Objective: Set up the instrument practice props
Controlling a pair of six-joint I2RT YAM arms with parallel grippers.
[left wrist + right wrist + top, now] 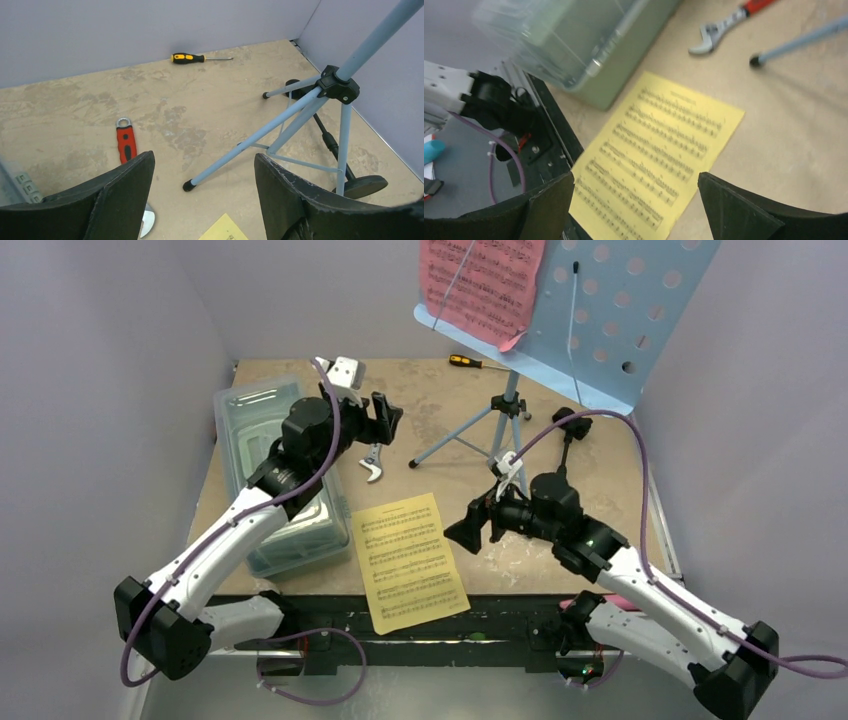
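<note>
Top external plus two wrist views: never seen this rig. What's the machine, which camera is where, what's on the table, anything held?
Two robot arms bolted at the near edge of the table, each ending in a two-finger gripper. Top view looks down from behind them; each wrist view looks out between that arm's jaws. On the table: a blue music stand carrying a pink sheet, a yellow sheet lying flat, a clear lidded box, a red-handled wrench, a screwdriver, a black mic stand by the tripod legs. The left gripper hovers near the wrench, the right gripper above the yellow sheet; both open, holding nothing.
</note>
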